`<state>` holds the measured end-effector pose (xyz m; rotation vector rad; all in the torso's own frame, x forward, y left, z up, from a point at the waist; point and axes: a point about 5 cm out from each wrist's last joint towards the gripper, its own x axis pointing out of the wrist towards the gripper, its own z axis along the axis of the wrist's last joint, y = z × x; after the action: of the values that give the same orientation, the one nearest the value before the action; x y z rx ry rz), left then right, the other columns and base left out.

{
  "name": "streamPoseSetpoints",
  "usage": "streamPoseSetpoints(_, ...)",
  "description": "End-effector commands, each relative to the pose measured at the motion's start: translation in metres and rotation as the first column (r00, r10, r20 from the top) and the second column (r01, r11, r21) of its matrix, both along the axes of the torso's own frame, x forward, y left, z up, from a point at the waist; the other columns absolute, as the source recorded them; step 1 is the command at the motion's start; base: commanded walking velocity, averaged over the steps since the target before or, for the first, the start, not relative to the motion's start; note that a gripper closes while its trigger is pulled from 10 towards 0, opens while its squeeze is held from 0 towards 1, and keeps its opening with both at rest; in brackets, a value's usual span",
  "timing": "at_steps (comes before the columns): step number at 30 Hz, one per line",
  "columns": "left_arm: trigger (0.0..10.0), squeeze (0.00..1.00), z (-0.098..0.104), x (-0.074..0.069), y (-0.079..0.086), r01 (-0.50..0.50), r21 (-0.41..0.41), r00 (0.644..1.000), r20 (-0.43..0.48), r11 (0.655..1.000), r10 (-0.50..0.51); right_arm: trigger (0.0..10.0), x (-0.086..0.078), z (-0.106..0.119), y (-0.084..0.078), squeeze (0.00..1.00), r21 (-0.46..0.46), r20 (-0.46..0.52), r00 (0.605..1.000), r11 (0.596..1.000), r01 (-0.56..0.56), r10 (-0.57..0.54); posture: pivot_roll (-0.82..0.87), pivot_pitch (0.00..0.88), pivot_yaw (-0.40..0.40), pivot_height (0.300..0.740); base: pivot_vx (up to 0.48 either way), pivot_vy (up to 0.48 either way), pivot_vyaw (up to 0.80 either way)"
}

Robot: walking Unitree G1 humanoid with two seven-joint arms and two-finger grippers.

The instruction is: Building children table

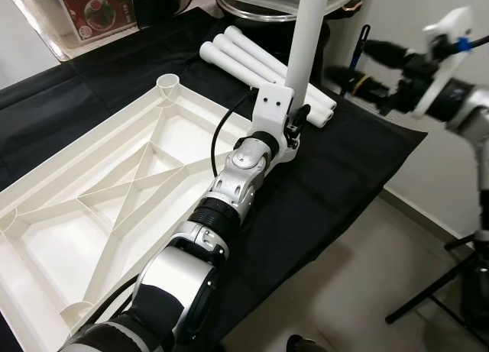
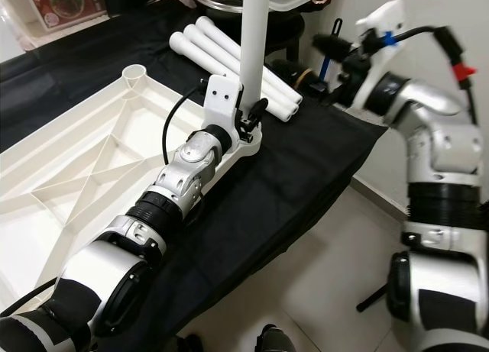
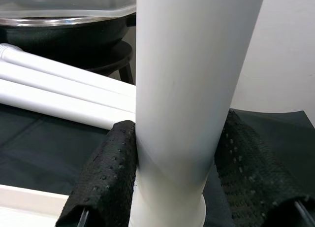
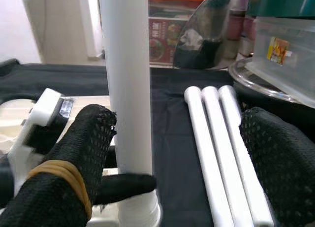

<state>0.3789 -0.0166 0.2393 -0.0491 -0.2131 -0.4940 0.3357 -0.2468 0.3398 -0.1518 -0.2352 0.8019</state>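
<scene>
Gripping the upright white leg (image 3: 182, 99) at the tabletop's (image 1: 114, 184) right edge, our left claw (image 3: 172, 187) pinches it; our right claw (image 4: 167, 173) hangs spread to its right, and three spare legs (image 4: 221, 148) lie behind the held leg.

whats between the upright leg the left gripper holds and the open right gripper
Only open space; the three spare white legs lie side by side on the black cloth, behind the held leg, clearest in the right wrist view.
</scene>
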Motion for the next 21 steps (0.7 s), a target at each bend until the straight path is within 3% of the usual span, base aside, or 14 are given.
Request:
streamPoseSetpoints(1,0.0,0.0,-0.017,-0.007,-0.014,0.039,0.007,0.997,-0.066,0.999,-0.039,10.0,-0.004,0.008,0.001,0.0,0.038,0.007,0.993,0.992,-0.121,0.121,-0.09,0.193,0.041,0.74,0.0,0.0,0.0)
streamPoseSetpoints(8,0.0,0.0,-0.016,-0.008,-0.015,0.045,0.009,0.997,-0.062,0.999,-0.045,10.0,-0.002,0.011,0.008,0.0,0.057,-0.011,0.963,0.962,-0.267,0.268,-0.09,0.191,0.043,0.74,0.0,0.0,0.0)
streamPoseSetpoints(12,0.0,0.0,-0.017,-0.009,-0.016,0.056,0.014,0.997,-0.06,0.998,-0.055,10.0,0.013,0.016,0.017,0.0,0.016,-0.02,0.963,0.963,-0.27,0.271,-0.08,0.196,0.047,0.74,0.0,0.0,0.0)
streamPoseSetpoints(13,1.9,0.0,-0.017,-0.009,-0.016,0.057,0.017,0.997,-0.059,0.998,-0.056,10.0,0.016,0.016,0.019,0.0,0.007,-0.02,0.966,0.966,-0.259,0.259,-0.08,0.196,0.048,0.74,0.0,0.0,0.0)
streamPoseSetpoints(14,1.9,0.0,-0.017,-0.009,-0.016,0.057,0.017,0.997,-0.059,0.998,-0.056,10.0,0.016,0.016,0.019,0.0,0.007,-0.02,0.966,0.966,-0.259,0.259,-0.08,0.196,0.048,0.74,0.0,0.0,0.0)
streamPoseSetpoints(15,10.0,0.0,-0.017,-0.009,-0.015,0.06,0.022,0.997,-0.056,0.998,-0.058,10.0,0.027,0.015,0.024,0.0,-0.025,-0.013,0.982,0.981,-0.191,0.191,-0.07,0.199,0.048,0.74,0.0,0.0,0.0)
streamPoseSetpoints(21,10.0,0.0,-0.017,-0.01,-0.016,0.067,0.03,0.996,-0.054,0.997,-0.065,10.0,0.037,0.012,0.033,0.0,-0.051,-0.017,0.987,0.986,-0.16,0.159,-0.06,0.201,0.05,0.74,0.0,0.0,0.0)
